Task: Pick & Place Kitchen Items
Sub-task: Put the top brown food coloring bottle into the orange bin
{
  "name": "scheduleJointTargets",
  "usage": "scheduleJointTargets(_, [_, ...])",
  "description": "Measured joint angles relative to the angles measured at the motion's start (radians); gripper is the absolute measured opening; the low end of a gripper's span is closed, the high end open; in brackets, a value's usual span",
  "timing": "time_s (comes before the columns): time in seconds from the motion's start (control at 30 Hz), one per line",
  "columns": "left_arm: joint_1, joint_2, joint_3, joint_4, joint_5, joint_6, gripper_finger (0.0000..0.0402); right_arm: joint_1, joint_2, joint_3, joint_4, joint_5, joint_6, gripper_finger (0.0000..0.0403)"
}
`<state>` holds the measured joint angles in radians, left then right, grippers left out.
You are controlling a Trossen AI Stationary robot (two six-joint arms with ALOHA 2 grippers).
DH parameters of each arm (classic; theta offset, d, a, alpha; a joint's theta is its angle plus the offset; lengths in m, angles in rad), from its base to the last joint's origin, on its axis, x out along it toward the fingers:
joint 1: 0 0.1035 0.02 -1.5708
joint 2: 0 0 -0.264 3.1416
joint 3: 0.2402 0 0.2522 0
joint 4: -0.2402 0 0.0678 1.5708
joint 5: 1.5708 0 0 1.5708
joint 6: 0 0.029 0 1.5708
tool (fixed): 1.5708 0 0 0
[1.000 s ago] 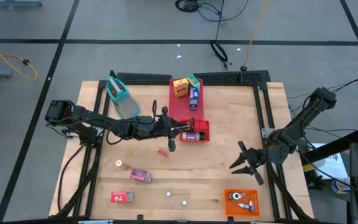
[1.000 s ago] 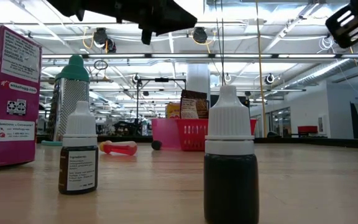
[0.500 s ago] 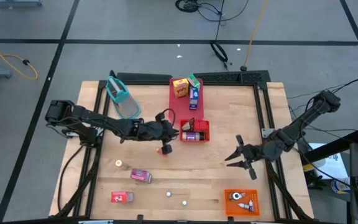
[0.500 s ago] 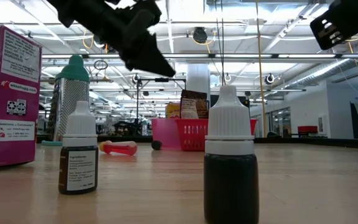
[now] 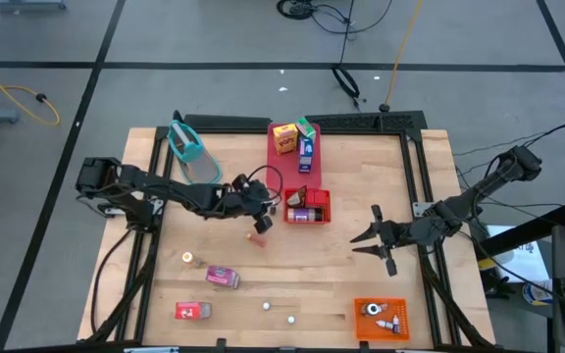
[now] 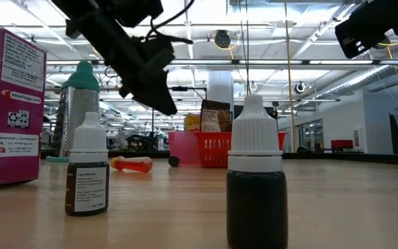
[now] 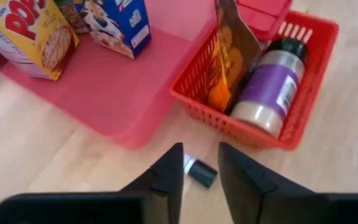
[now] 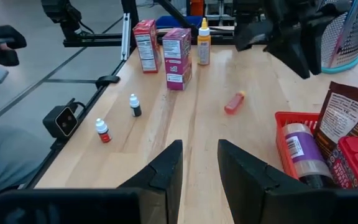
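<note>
A small red tube (image 5: 257,237) lies flat on the bare wood, just in front of the red basket (image 5: 320,207), with a tiny dark piece (image 7: 201,173) on the wood close by. My left gripper (image 5: 260,222) hangs above the dark piece, tilted down toward it; its fingers (image 7: 168,177) stand slightly apart with nothing between them, so nothing is held.

Part of the sorting looks done. The basket already carries a purple-labelled jar (image 7: 270,93) and a brown pouch (image 7: 230,59), and the pink tray (image 5: 287,167) behind it bears a yellow carton (image 5: 283,138) and a blue carton (image 5: 306,147).

Much is left, by my judgement. A yellow-capped bottle (image 5: 187,258), a pink carton (image 5: 223,277) and a red carton (image 5: 193,311) sit on the near-left part of the table, two little dropper bottles (image 6: 88,173) stand toward the near edge, and a grater with a teal handle (image 5: 194,154) rests at the far left. An orange bin (image 5: 380,319) holds small pieces at the near right corner.

My left arm stretches low across the table from its base on the left, reaching to the centre. My right gripper (image 5: 375,239) hovers over empty wood right of the basket, fingers parted and empty, its arm angling in from the right edge.
</note>
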<state>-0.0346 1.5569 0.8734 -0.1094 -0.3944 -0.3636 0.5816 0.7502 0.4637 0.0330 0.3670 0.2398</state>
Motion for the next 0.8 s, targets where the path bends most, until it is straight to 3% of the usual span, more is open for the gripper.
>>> scheduleJointTargets(0.33, [0.01,0.113,0.0,0.007,0.028,-0.094,0.0179,0.0,0.0,0.0,0.0,-0.001,-0.002,0.0094])
scheduleJointTargets(0.5, [0.01,0.17,0.0,0.019,0.028,-0.157,0.0191,0.0,0.0,0.0,0.0,-0.001,-0.02,0.0093])
scheduleJointTargets(0.8, [0.009,0.272,0.0,0.195,0.057,-0.182,0.0191,0.0,0.0,0.0,0.0,-0.001,-0.024,0.0094])
